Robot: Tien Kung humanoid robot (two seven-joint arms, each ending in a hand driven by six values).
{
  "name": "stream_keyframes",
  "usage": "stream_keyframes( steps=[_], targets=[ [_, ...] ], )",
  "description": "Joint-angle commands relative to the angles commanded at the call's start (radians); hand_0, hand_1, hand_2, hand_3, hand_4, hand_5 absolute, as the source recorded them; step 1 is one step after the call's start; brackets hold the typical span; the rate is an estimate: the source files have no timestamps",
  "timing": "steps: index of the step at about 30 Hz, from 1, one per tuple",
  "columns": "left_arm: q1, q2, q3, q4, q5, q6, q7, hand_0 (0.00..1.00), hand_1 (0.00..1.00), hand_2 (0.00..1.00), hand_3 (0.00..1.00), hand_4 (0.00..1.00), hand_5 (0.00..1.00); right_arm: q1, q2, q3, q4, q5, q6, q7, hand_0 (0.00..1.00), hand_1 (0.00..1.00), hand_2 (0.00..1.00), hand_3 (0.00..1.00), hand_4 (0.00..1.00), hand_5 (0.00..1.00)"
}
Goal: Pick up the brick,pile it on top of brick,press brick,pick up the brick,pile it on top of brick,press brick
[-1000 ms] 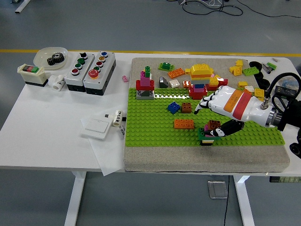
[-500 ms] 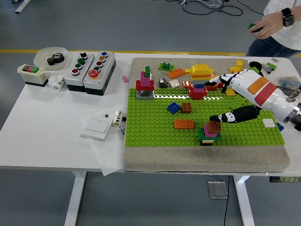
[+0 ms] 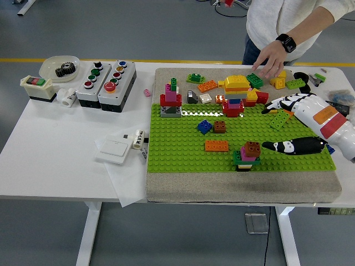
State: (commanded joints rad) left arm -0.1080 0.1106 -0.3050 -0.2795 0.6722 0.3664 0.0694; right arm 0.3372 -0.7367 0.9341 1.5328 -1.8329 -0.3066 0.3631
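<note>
1. The right hand (image 3: pixel 297 124) hovers at the frame's right with fingers spread, holding nothing; the left arm is out of view.
2. The stacked bricks (image 3: pixel 247 155), brown on pink on green, stand low and centre-right on the green baseplate (image 3: pixel 183 149), just left of the thumb.
3. The next step is unclear from the views, though the brown brick seems just placed on the stack.
4. Go back to the stack, then press the brown brick down.
5. A person's hand (image 3: pixel 267 60) works among loose bricks at the top; keep apart from it.

Two button boxes (image 3: pixel 106 83) beside a bowl (image 3: pixel 60 67) holding perhaps a gear (image 3: pixel 66 68).
</note>
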Motion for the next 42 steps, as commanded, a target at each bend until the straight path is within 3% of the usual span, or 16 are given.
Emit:
stream_keyframes(
  steps=[10,21,42],
  targets=[
    [0.003,0.000,-0.008,0.000,0.016,-0.002,0.004,0.706,0.706,0.759,0.644,0.741,0.645,-0.069,0.028,0.017,0.001,-0.071,-0.032,0.020,0.787,0.713,0.759,0.681,0.912,0.800],
    [-0.003,-0.001,-0.001,-0.002,0.007,-0.003,0.001,0.710,0.708,0.760,0.645,0.740,0.648,-0.062,0.047,-0.012,-0.064,-0.117,-0.032,0.024,0.806,0.721,0.760,0.679,0.909,0.790],
    [-0.005,0.000,-0.003,-0.003,0.015,-0.005,0.004,0.712,0.708,0.761,0.645,0.741,0.650,-0.043,0.064,-0.061,-0.112,-0.167,-0.043,0.026,0.818,0.725,0.760,0.682,0.907,0.785]
  ],
)
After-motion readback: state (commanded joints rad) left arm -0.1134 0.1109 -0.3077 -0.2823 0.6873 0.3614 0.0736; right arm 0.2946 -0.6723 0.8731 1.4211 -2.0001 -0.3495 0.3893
